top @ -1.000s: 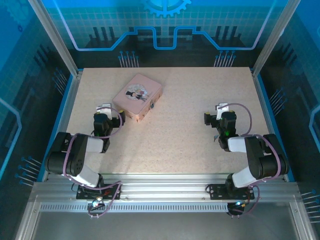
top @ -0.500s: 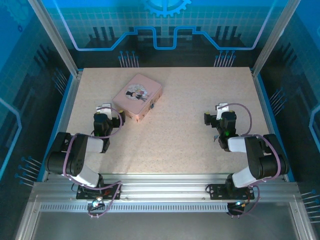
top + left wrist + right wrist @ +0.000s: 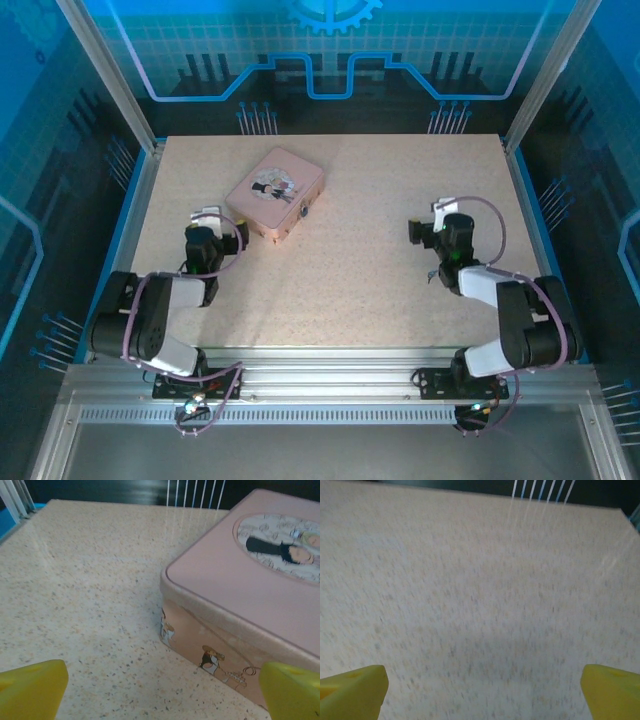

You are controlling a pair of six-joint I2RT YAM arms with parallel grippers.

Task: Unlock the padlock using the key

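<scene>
A pink tin box (image 3: pixel 275 192) with a cartoon picture on its lid lies at the back left of the table. A small dark fitting (image 3: pixel 303 211) sits on its right-hand side, too small to identify as the padlock. My left gripper (image 3: pixel 208 217) hovers low just left of the tin, open. In the left wrist view the tin (image 3: pixel 250 600) fills the right half, and the yellow fingertips (image 3: pixel 30 687) stand wide apart around bare table. My right gripper (image 3: pixel 440 215) is open over bare table on the right, its fingertips (image 3: pixel 350 687) spread wide in the blurred right wrist view.
The speckled beige tabletop (image 3: pixel 370 260) lies between the two arms. Blue-edged walls and metal posts (image 3: pixel 125 110) fence the table at the back, left and right. The tin is the one obstacle, close to the left gripper's right finger (image 3: pixel 292 690).
The right arm has reached slightly farther from its base, and its wrist view is blurred by motion. The left arm has shifted only a little. The tin has not moved.
</scene>
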